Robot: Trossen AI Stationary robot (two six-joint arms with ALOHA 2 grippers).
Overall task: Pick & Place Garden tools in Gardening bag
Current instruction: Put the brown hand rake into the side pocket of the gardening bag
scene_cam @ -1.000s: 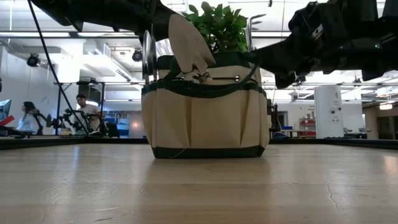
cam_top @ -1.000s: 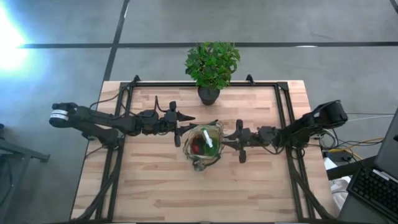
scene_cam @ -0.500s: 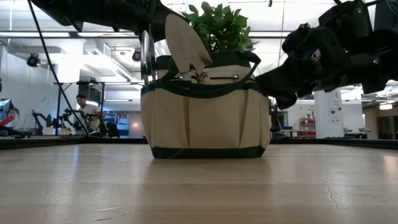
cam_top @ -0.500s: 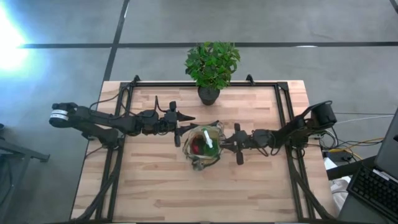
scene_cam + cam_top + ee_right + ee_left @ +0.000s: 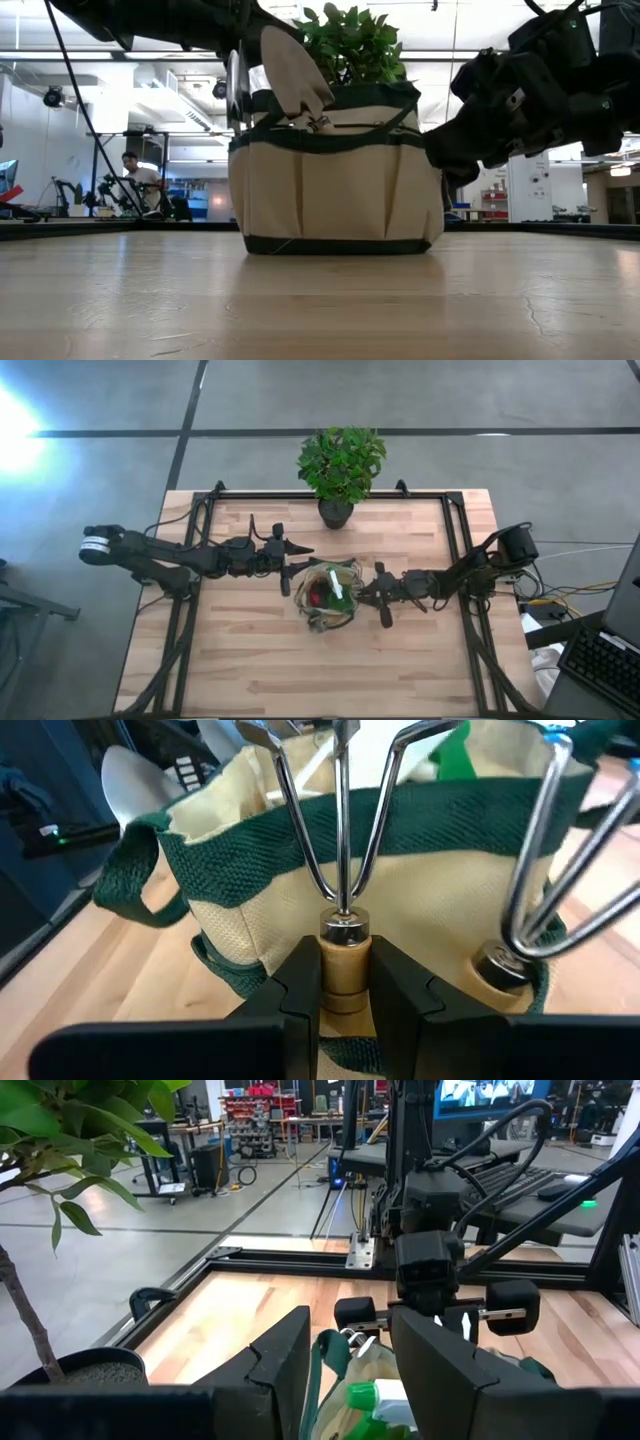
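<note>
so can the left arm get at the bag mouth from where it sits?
Probably yes. The left gripper hangs open just beside the gardening bag, nothing between them. But the right gripper, shut on a rake, is pressed against the bag's opposite side, so they could crowd each other.

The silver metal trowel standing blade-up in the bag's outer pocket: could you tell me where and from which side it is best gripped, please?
The silver metal trowel is probably best gripped by its narrow neck just above the pocket rim. Its handle is hidden inside the olive-khaki fabric bag, and the broad blade is flat and leaning. Come down from above on the bag's outer side, since the leafy green plant crowds the back.
</note>
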